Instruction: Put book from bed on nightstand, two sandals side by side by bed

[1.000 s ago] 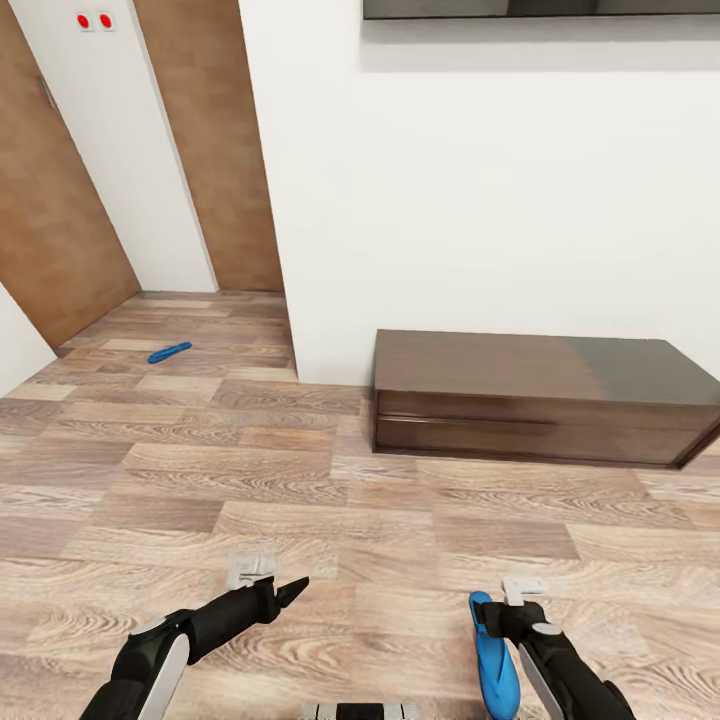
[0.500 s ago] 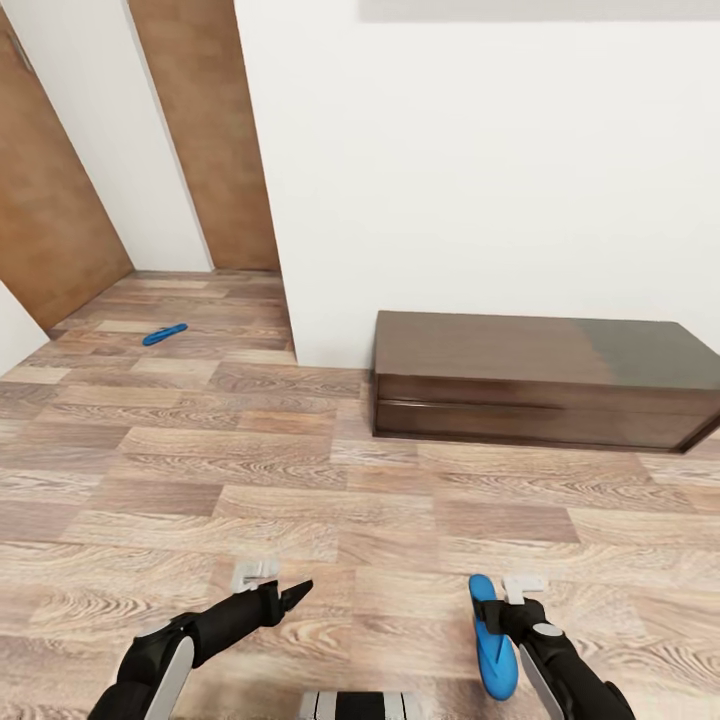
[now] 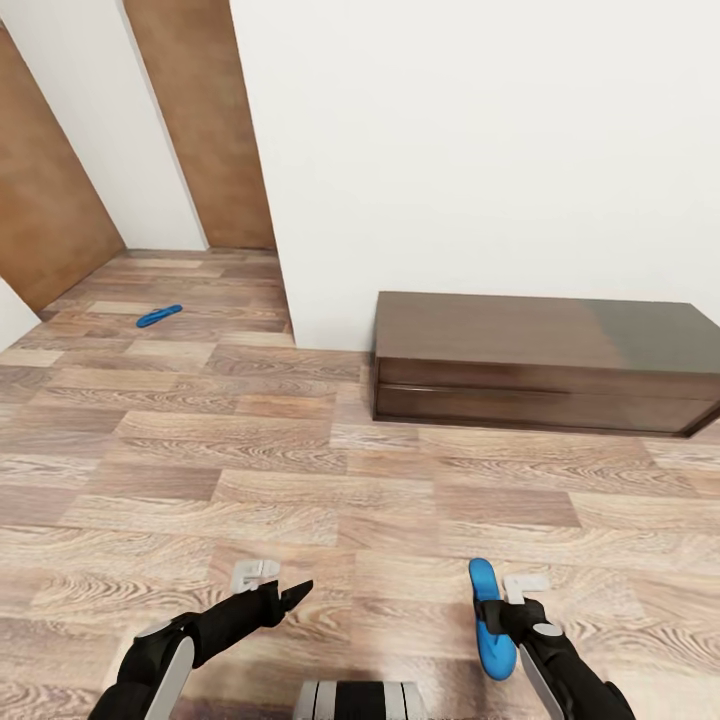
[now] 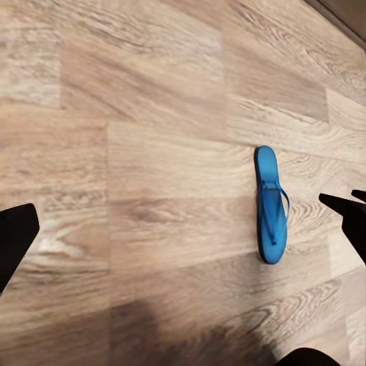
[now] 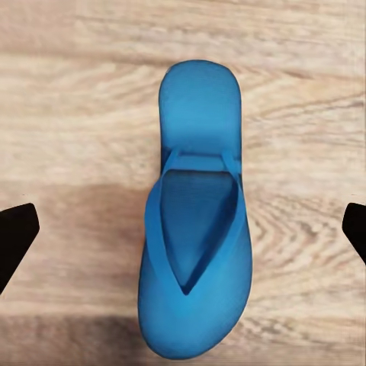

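I am holding my right gripper [image 3: 497, 607] low at five o'clock, and its fingers are open on either side of the blue sandal [image 3: 490, 620], not clamping it. My left gripper [image 3: 296, 593] is hanging at seven o'clock, fingers spread, holding nothing. The other sandal [image 3: 159, 316] is lying on the wood floor [image 3: 300, 480] at eleven o'clock, well apart from the dark dresser [image 3: 540, 362] at one o'clock.

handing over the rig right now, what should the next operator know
left gripper: open, empty, over the floor.
right gripper: open, fingers either side of the near sandal, not touching it; the sandal seems to lie flat on the floor.
far sandal: on the floor by the doorway, well apart from the first.
done: sandals not yet paired.
left: put both side by side next to the bed; book to a nightstand, unconfirmed here.
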